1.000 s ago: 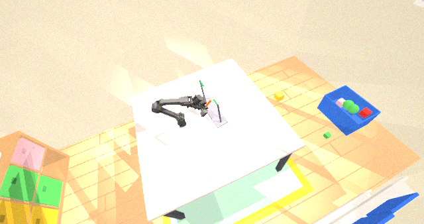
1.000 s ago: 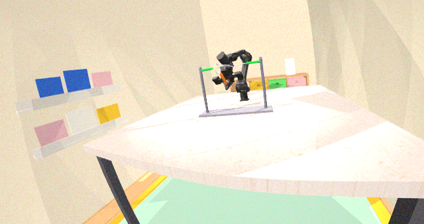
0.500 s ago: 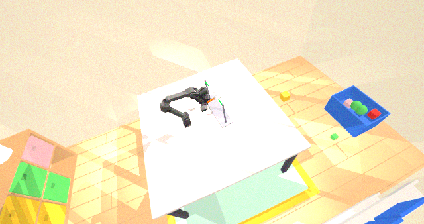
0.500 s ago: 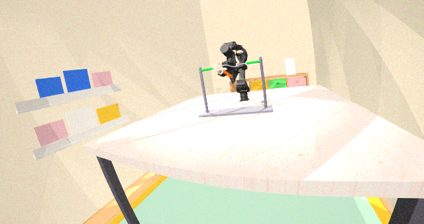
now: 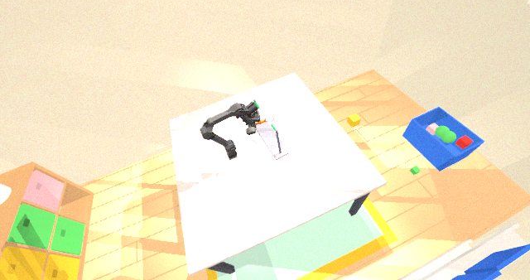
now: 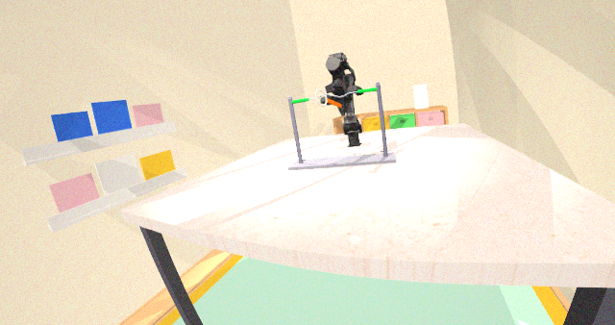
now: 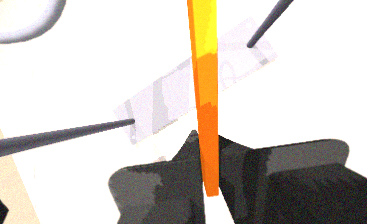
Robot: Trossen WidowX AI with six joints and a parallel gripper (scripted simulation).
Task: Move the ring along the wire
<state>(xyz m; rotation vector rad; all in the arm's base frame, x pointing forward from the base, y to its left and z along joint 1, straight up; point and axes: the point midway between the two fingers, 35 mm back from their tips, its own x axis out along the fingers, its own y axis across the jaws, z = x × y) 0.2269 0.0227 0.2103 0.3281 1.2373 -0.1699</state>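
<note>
My gripper (image 5: pixel 254 123) (image 6: pixel 342 107) (image 7: pixel 198 133) is shut on the orange handle (image 5: pixel 261 123) (image 6: pixel 334 103) (image 7: pixel 207 85). The pale ring (image 6: pixel 315 97) is around the wire's height in the exterior view, just inward of the left green part (image 6: pixel 300 101). The wire appears to pass through it, but whether they touch is too small to tell. The other green part (image 6: pixel 367 90) is beside the right post (image 6: pixel 381 120). The left post (image 6: pixel 295 130) stands to the left of the ring. In the wrist view the handle runs up out of the frame.
The stand's grey base plate (image 6: pixel 336 162) (image 7: pixel 174 95) lies on the white table (image 5: pixel 232 214). Two dark posts, one at left (image 7: pixel 59 137) and one at upper right (image 7: pixel 269 25), show in the wrist view. A blue bin (image 5: pixel 426 152) stands on the floor beyond the table.
</note>
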